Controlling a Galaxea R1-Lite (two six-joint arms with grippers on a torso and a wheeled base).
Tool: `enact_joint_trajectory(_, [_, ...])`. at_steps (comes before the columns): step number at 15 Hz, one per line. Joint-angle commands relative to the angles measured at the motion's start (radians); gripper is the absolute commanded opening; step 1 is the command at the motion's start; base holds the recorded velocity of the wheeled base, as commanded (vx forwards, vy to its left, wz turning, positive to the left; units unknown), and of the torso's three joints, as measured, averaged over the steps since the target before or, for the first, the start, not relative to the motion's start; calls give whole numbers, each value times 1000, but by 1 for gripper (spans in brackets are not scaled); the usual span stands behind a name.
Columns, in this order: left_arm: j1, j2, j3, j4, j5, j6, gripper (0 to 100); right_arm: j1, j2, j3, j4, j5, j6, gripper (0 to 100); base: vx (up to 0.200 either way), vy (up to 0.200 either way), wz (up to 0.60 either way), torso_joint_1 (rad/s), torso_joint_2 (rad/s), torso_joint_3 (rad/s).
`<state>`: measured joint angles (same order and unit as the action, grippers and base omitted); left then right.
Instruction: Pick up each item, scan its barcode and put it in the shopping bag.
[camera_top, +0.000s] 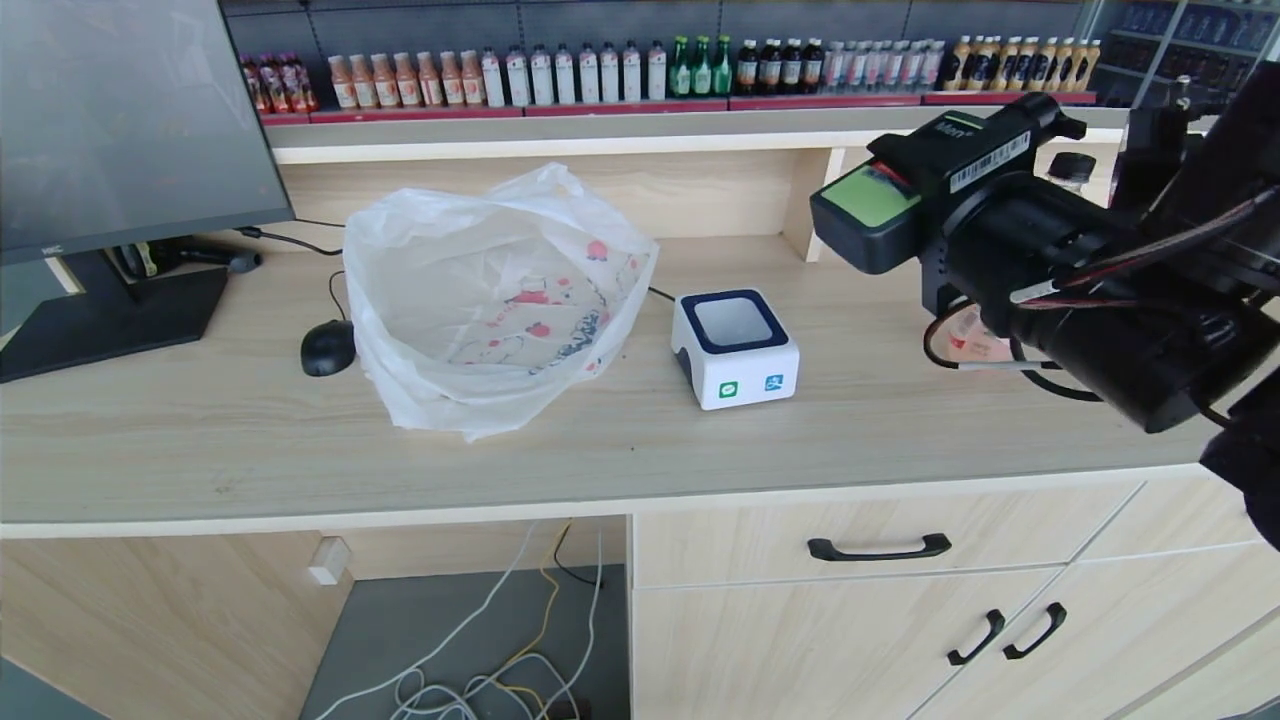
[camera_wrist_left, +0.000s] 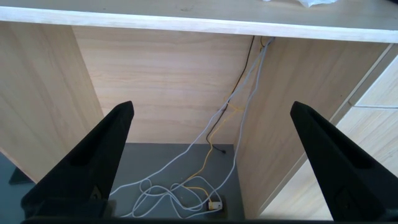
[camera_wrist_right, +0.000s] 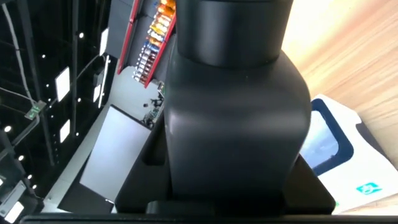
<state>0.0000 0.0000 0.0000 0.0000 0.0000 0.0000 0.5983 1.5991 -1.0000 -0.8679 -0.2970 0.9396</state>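
The right gripper (camera_top: 965, 235) is holding a black container (camera_top: 930, 170) in the air at the upper right of the head view, clamped around it, above the right part of the wooden counter (camera_top: 200, 440). The container's long axis is running nearly level, dipping slightly toward the frame's left. One end is pointing left toward the shopping bag (camera_top: 490, 300) and the other is rising toward the upper right. The left end is showing a green patch, and a white barcode sticker is lying along the upper side, facing up. In the right wrist view the container (camera_wrist_right: 230, 124) is looking glossy and dark, a narrower round section stepping out from a broader body, with the scanner (camera_wrist_right: 339, 155) beyond it.

In the head view the scanner (camera_top: 735, 348), white with a dark blue rim, is sitting at centre frame, just right of the open white bag and lower left of the container. A black mouse (camera_top: 328, 347) is lying left of the bag.

The left gripper (camera_wrist_left: 211, 162) is hanging below the counter edge, fingers spread wide with nothing between them, facing loose cables (camera_wrist_left: 186, 186).
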Motion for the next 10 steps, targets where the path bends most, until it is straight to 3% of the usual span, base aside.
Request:
enact_joint_trajectory(1, [0,0,0,0,0,0,100,5,-85,92,-17,-1,-31,0,0,0,0,0,0,0])
enact_joint_trajectory(6, [-2,0,0,0,0,0,100,12,-64,189,-198,1,-249,0,0,0,0,0,0,0])
enact_joint_trajectory(10, [-2,0,0,0,0,0,100,32,10,213,-390,22,-611,0,0,0,0,0,0,0])
